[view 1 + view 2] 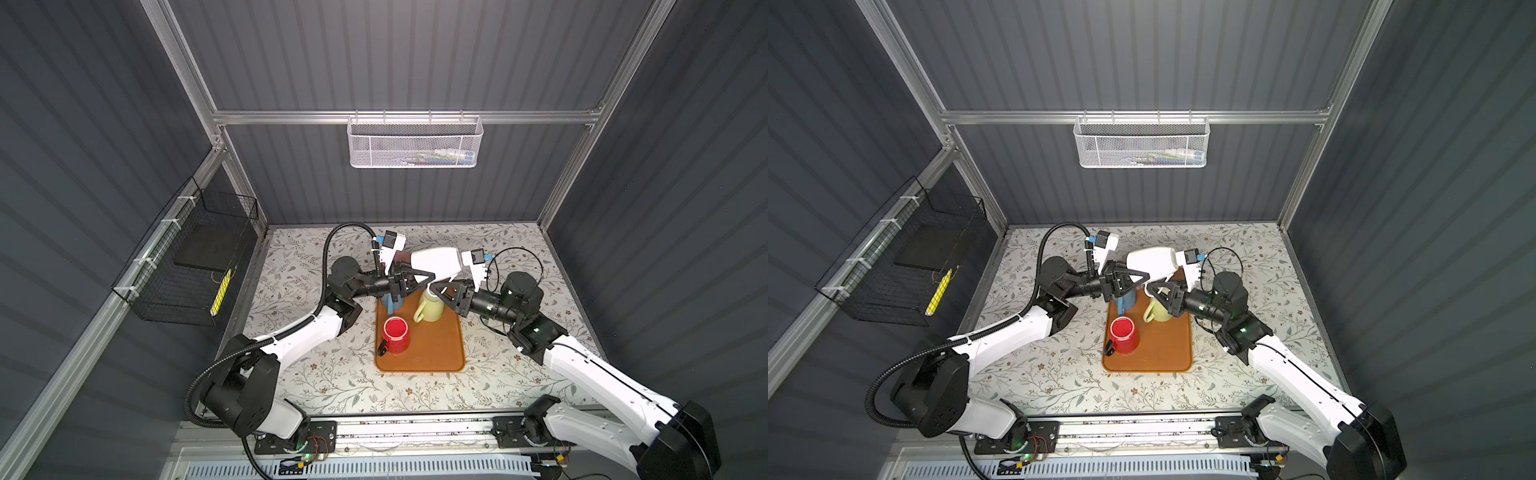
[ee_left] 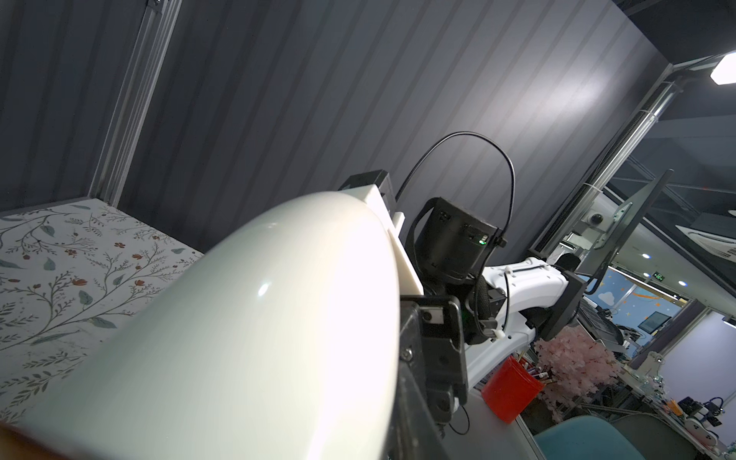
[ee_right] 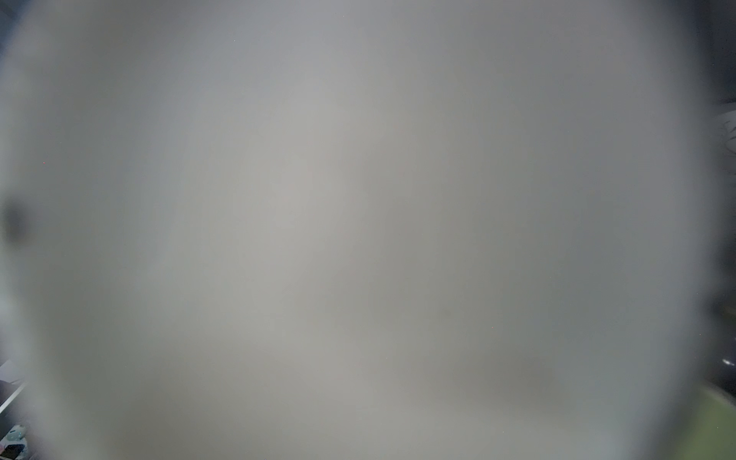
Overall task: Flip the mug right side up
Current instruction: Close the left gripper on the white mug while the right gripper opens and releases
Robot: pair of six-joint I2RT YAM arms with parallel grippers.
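A white mug hangs on its side above the far end of the orange tray, with its brownish opening toward the left arm. My left gripper is shut on the mug's open end. My right gripper comes from the other side and is shut on the mug at its white handle loop. The mug's glossy body fills much of the left wrist view. A blurred pale surface covers the right wrist view and hides those jaws.
On the tray a red mug stands base up near the left edge. A yellow-green mug and a blue mug sit under the grippers. A black wire basket hangs on the left wall and a white mesh basket on the back rail.
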